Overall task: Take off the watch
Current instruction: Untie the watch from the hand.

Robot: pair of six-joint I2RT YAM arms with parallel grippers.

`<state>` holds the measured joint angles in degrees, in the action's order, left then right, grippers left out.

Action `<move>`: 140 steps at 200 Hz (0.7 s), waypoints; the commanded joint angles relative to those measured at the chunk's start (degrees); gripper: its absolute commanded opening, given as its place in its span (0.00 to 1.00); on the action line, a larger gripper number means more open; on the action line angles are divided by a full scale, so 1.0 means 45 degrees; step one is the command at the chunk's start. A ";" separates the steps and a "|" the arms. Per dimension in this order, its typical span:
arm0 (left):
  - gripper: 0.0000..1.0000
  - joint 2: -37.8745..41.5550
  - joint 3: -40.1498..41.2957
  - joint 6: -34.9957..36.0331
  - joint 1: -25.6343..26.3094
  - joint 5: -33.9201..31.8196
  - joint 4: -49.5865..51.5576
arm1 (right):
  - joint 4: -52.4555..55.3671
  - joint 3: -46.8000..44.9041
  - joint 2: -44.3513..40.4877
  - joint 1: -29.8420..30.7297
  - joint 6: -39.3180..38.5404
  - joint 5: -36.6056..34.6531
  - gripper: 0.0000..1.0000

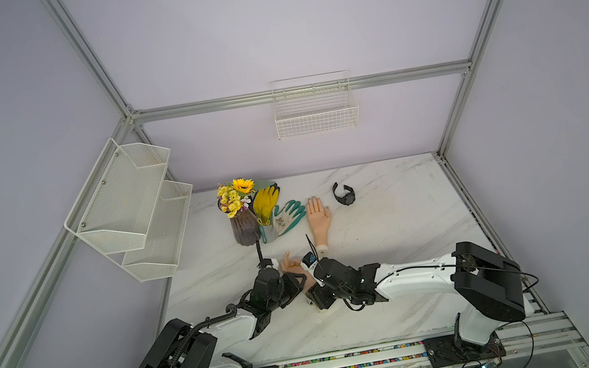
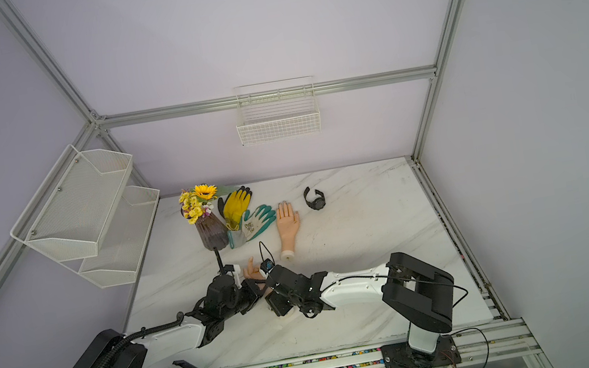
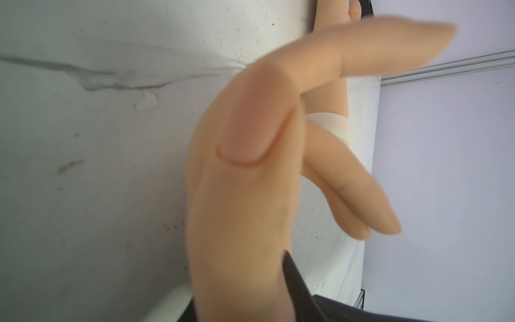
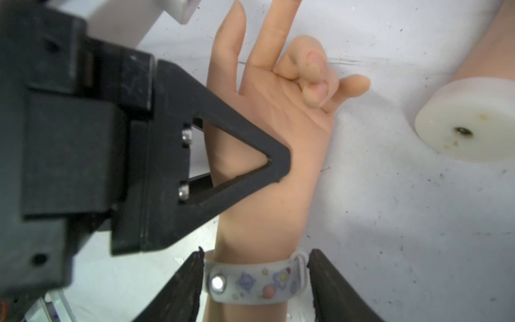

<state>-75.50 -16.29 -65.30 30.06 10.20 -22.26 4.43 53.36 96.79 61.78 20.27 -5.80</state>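
Watch (image 1: 344, 194) loose on table (image 1: 405, 239), far side, strap curled open, well apart from both arms. Flat mannequin hand (image 1: 318, 216) just beside it, palm down. Left pincer (image 4: 277, 167) clenched on palm of second mannequin hand (image 4: 278, 111), nearer robot bases. Right pincer (image 4: 254, 255) straddles that hand's wrist, jaws either side of pale printed band (image 4: 250, 281), touching or nearly so. Whether they squeeze band: cannot tell.
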 commanded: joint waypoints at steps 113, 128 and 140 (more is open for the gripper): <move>0.10 -0.0715 0.0203 0.0857 -0.0060 -0.1023 0.1086 | 0.0590 0.0219 0.0339 0.0275 0.0605 -0.2173 0.64; 0.10 -0.0813 0.0186 0.0907 -0.0060 -0.0948 0.1047 | 0.0638 0.0185 0.0199 0.0274 0.0755 -0.2487 0.63; 0.10 -0.0858 0.0183 0.0947 -0.0061 -0.0884 0.0964 | 0.0646 0.0142 0.0081 0.0275 0.0822 -0.2662 0.63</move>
<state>-77.21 -16.29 -65.32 30.06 10.22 -24.62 4.36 53.87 98.37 63.24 22.52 -11.97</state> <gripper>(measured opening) 0.279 0.636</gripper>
